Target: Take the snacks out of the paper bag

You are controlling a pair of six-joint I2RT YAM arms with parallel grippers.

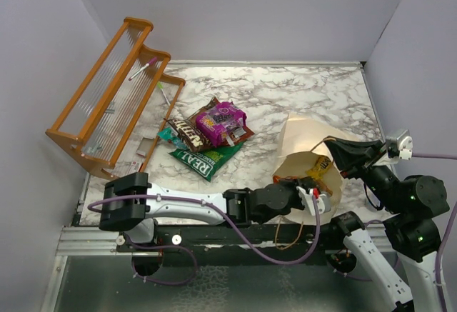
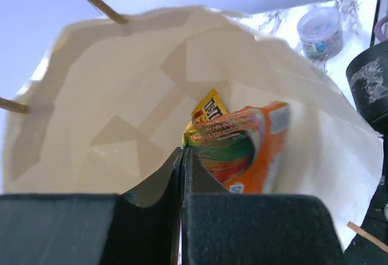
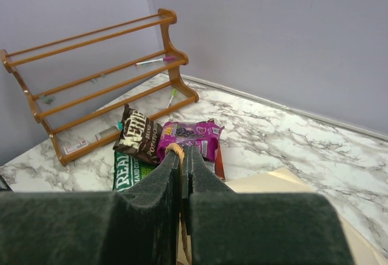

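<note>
Left wrist view: the left gripper (image 2: 182, 151), clenched empty, points into the bag (image 2: 121, 83), tips at a yellow packet (image 2: 209, 106) and an orange packet (image 2: 257, 150) inside. The right gripper (image 3: 183, 151) pinches the bag's handle (image 3: 174, 147). Beyond the bag lie a brown packet (image 3: 138, 133), purple packet (image 3: 191, 136) and green packet (image 3: 128, 174).

The white-and-black left arm (image 1: 187, 209) was stretched low from its base towards the right along the near edge, and the black two-finger left gripper (image 2: 182, 153) at its end was seen with both jaws pressed flat together. The black-jointed right arm (image 1: 413, 208) was folded upward at the elbow and turned back to the left. There the black two-finger right gripper (image 3: 182, 154) was clamped on a thin brown cord handle (image 3: 175, 147).
</note>
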